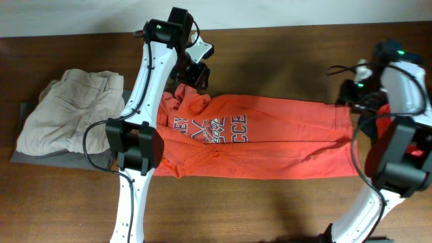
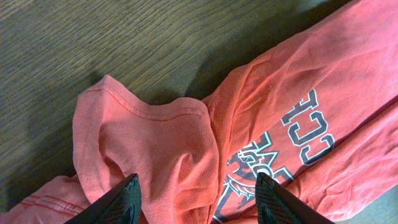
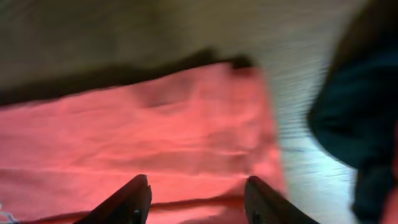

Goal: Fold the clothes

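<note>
An orange-red T-shirt (image 1: pixel 270 138) with navy and white print lies folded lengthwise across the middle of the table. My left gripper (image 1: pixel 196 75) hovers over its upper left end. In the left wrist view this gripper (image 2: pixel 196 200) is open above a rumpled sleeve (image 2: pixel 149 137), and nothing sits between its fingertips (image 2: pixel 127 198). My right gripper (image 1: pixel 349 96) is at the shirt's upper right corner. The blurred right wrist view shows that gripper (image 3: pixel 198 200) open over the shirt's flat end (image 3: pixel 155 124), holding nothing.
A beige garment (image 1: pixel 67 111) lies bunched on a grey board (image 1: pixel 27 156) at the table's left. A dark blurred shape (image 3: pixel 354 118) fills the right of the right wrist view. Bare wooden table (image 1: pixel 270 61) runs behind and in front of the shirt.
</note>
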Tool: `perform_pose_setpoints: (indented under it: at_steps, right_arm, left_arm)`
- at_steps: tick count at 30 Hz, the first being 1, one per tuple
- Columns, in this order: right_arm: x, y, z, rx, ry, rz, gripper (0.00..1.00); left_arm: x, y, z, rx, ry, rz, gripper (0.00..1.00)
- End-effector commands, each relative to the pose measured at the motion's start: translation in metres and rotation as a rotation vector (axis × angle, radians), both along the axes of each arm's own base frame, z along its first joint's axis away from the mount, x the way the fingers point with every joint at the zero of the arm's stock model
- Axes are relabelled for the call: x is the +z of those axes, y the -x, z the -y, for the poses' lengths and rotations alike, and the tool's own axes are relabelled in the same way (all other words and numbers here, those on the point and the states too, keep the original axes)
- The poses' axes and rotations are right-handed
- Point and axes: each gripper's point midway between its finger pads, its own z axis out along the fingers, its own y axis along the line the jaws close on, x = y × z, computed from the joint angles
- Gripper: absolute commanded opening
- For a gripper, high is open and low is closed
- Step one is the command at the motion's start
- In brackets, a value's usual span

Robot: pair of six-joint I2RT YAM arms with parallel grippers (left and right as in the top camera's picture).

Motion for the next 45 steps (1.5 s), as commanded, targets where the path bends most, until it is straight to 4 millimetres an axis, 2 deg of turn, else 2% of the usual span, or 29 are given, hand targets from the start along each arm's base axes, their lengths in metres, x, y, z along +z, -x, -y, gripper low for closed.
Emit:
perform_pose_setpoints:
  at_steps: [1,5,6,10,11,14,21,33,39,45]
  right_arm:
    - [0.006,0.002,0.016,-0.024,-0.065,0.052,0.55]
    - [0.003,-0.006,0.026,-0.032,-0.09,0.102,0.56]
    - [-0.004,-0.008,0.028,-0.029,-0.091,0.102,0.56]
    - [-0.015,-0.021,0.005,0.08,-0.182,0.145,0.57]
    - [-0.024,-0.026,-0.003,0.103,-0.186,0.139,0.56]
    - [-0.042,-0.03,-0.009,0.128,-0.158,0.109,0.55]
    - [-0.067,-0.039,-0.004,0.096,-0.118,0.09,0.47]
    - [-0.067,-0.036,0.004,0.079,-0.115,0.088,0.48]
    - [-0.066,-0.032,0.021,0.036,-0.121,0.101,0.48]
    - [-0.063,-0.025,0.02,0.036,-0.184,0.104,0.48]
  left_arm:
    - [0.031,-0.002,-0.006,0.045,0.023,0.05,0.59]
    - [0.064,0.0,-0.007,0.046,0.044,0.118,0.6]
    - [0.079,0.001,-0.008,0.046,0.054,0.15,0.63]
    - [0.113,0.004,-0.009,0.046,0.077,0.226,0.72]
    - [0.127,0.006,-0.009,0.045,0.087,0.259,0.74]
    - [0.139,0.011,-0.011,0.049,0.094,0.278,0.74]
    - [0.139,0.022,-0.014,0.06,0.086,0.241,0.75]
    - [0.139,0.021,-0.014,0.059,0.085,0.242,0.75]
    - [0.141,0.017,-0.014,0.061,0.085,0.262,0.75]
    - [0.144,0.012,-0.012,0.061,0.092,0.284,0.76]
